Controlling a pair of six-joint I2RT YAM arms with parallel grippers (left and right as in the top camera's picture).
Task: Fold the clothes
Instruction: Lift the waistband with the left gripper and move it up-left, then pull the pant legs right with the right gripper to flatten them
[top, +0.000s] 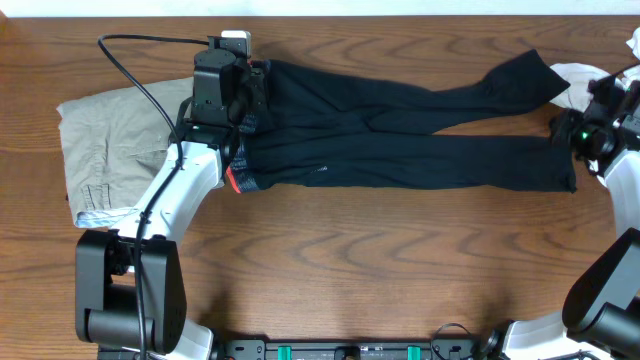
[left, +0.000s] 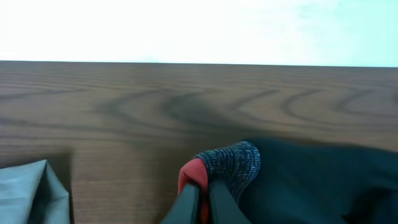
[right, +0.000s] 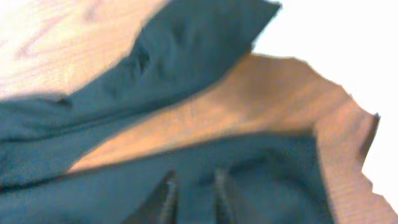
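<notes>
The surface (top: 400, 260) is brown wood with bold grain and a faint satin sheen. The leggings (top: 330, 150) are soft, matt black cloth, and their waistband (left: 233, 163) is a grey flecked knit edged in smooth coral. The khaki trousers (top: 110, 150) are creased woven cloth, and the white garment (top: 578, 75) is soft fabric. The left arm (top: 190, 185) has a smooth white plastic shell, slightly glossy.

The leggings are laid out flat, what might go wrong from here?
The left end effector pinches only the edge of the waistband, which may slip free when lifted. The legs of the leggings splay apart, and the right end effector is over only the lower leg; the fold may come out skewed. The upper cuff lies beside the white garment and might drag it.
</notes>
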